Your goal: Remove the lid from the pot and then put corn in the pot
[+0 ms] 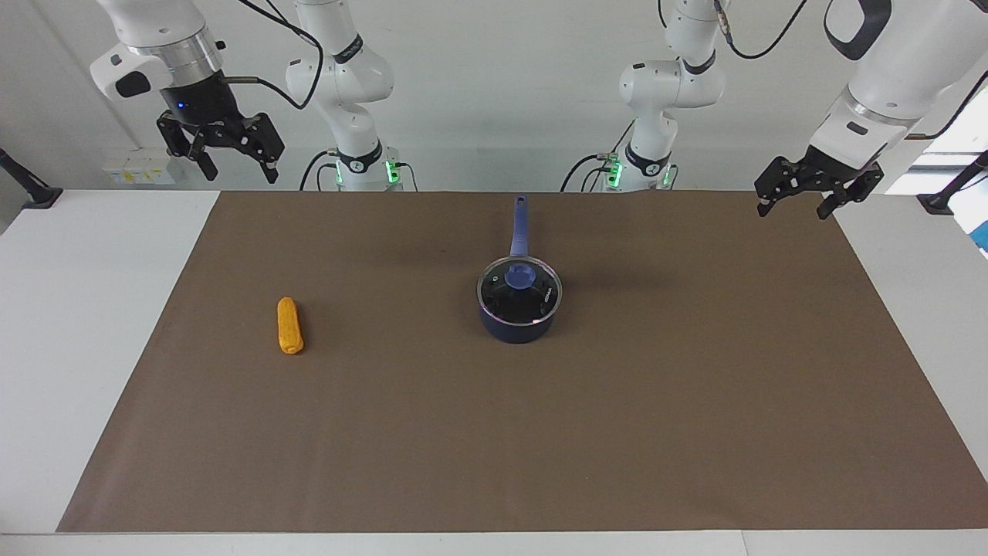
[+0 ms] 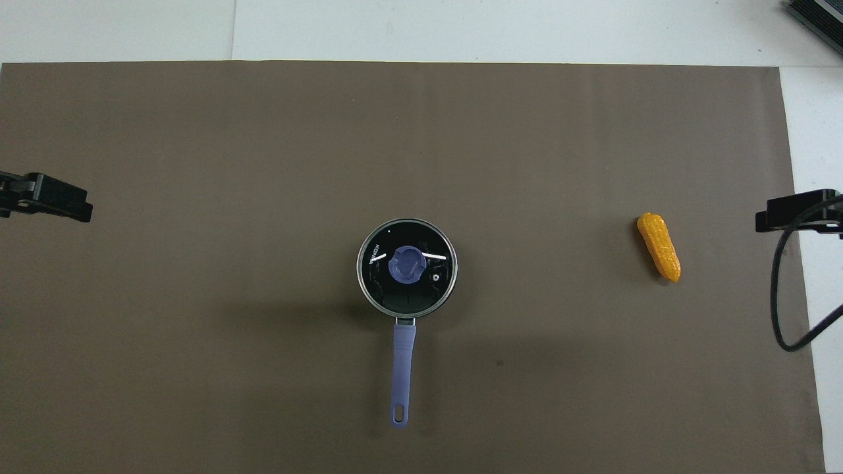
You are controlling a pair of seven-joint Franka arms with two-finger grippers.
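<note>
The navy-blue pot (image 1: 519,325) (image 2: 404,349) stands at the middle of the brown mat, its long blue handle pointing toward the robots. The glass lid (image 1: 540,289) (image 2: 435,289) with its blue knob (image 1: 519,275) (image 2: 406,264) rests on the pot. The orange-yellow corn (image 1: 290,326) (image 2: 659,246) lies on the mat toward the right arm's end. My right gripper (image 1: 235,161) hangs open, high over the mat's edge at its own end; only its tip shows in the overhead view (image 2: 790,212). My left gripper (image 1: 795,202) (image 2: 49,197) hangs open, high over the mat's edge at its end.
The brown mat (image 1: 494,448) (image 2: 197,131) covers most of the white table (image 1: 93,309). A black cable (image 2: 784,309) hangs by the right gripper. Both arm bases (image 1: 359,166) stand at the table's robot-side edge.
</note>
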